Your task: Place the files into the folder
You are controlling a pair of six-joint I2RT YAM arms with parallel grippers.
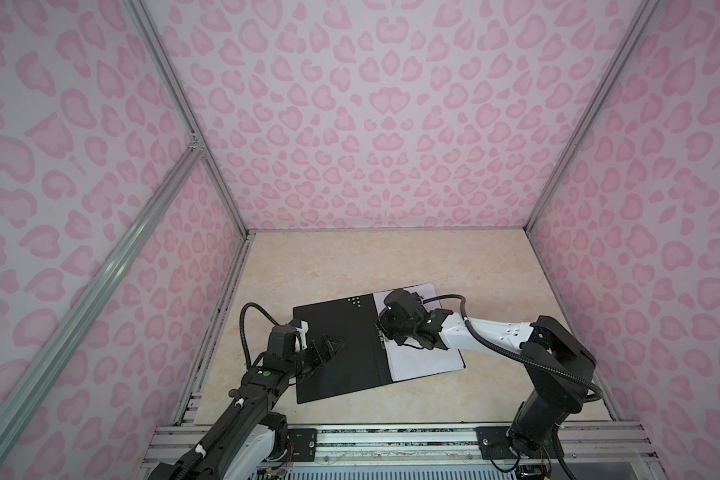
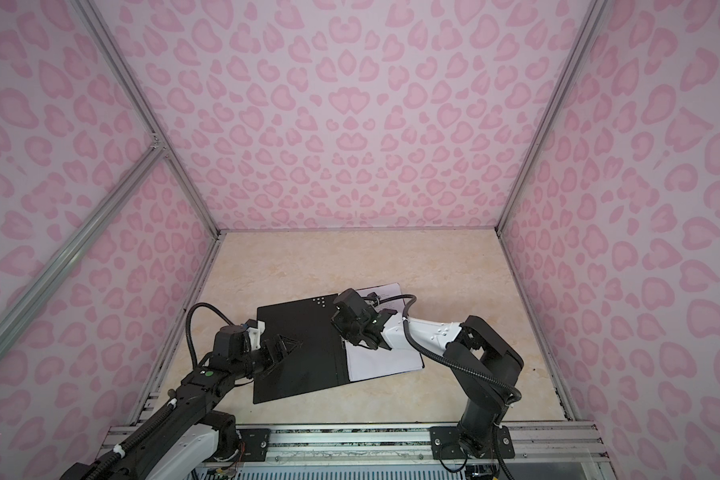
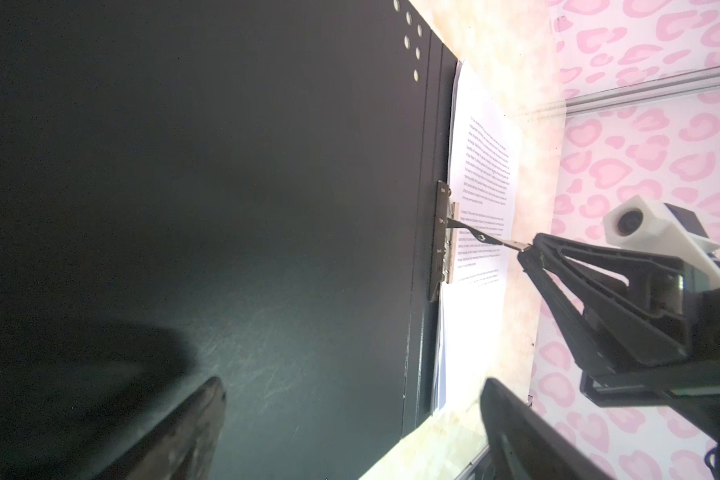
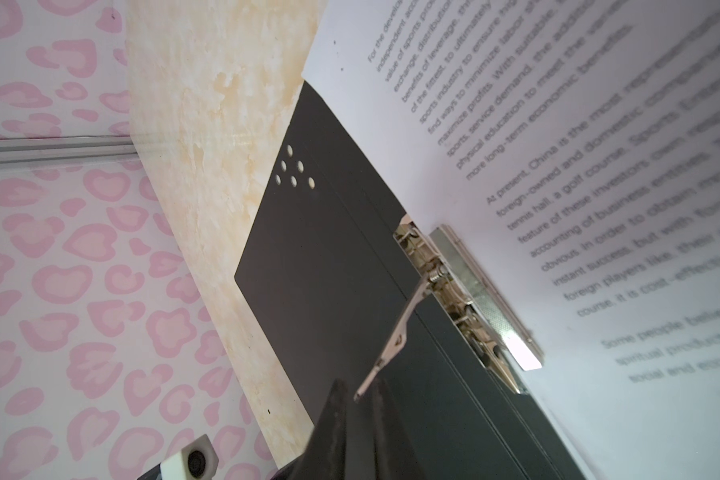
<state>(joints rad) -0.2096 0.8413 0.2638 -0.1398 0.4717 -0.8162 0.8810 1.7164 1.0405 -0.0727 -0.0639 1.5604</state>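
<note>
On the pale marbled counter (image 1: 350,257), near its front edge, the folder (image 1: 350,370) lies open and flat, black inside facing up, turned slightly askew to the counter's edges. Its left leaf is bare black, with a small cluster of pale holes (image 4: 294,170) near the far corner. Its right leaf carries the files (image 1: 425,357), white sheets printed with black text, stacked with their inner edge along the spine. In both top views the far end of the sheets extends a little past the folder's far edge.

A metal clip (image 3: 443,237) sits on the spine side of the sheets, its flat bar lying on the top page. Its thin lever (image 4: 400,332) stands raised at a slant above the folder.

Right claw (image 3: 524,249): drawn narrow, fingertips closing around the free tip of the lever; the arm reaches in from the right, over the sheets.

Left claw (image 1: 331,345): spread wide, holding nothing, poised low over the left leaf near its outer edge. Its fingers (image 3: 192,432) are clear of the black surface.
</note>
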